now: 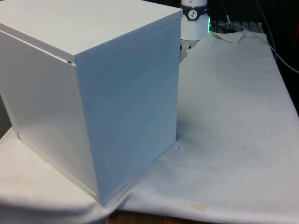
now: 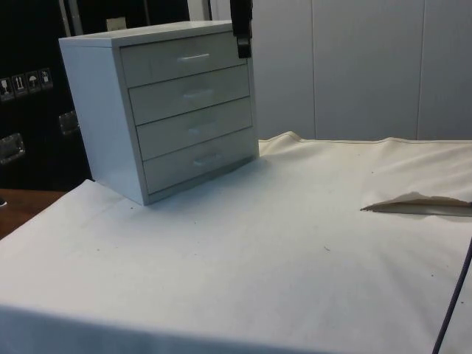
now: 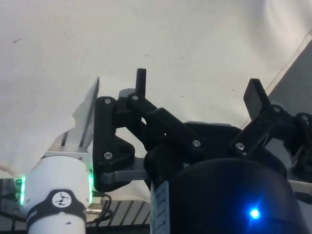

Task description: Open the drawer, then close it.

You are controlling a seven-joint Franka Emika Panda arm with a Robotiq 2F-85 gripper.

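Here, chest (image 2: 158,110) at cloth (image 2: 295,243) edge, drawers shut

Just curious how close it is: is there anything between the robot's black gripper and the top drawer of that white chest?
No. In the side view the black gripper hangs beside the white chest's top drawer, nothing between them.

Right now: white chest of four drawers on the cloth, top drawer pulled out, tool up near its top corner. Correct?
One thing is wrong: the top drawer is not pulled out. In the side view all four fronts of the chest of drawers sit flush and shut. The rest holds: it stands on the white cloth, with the tool up by its top corner.
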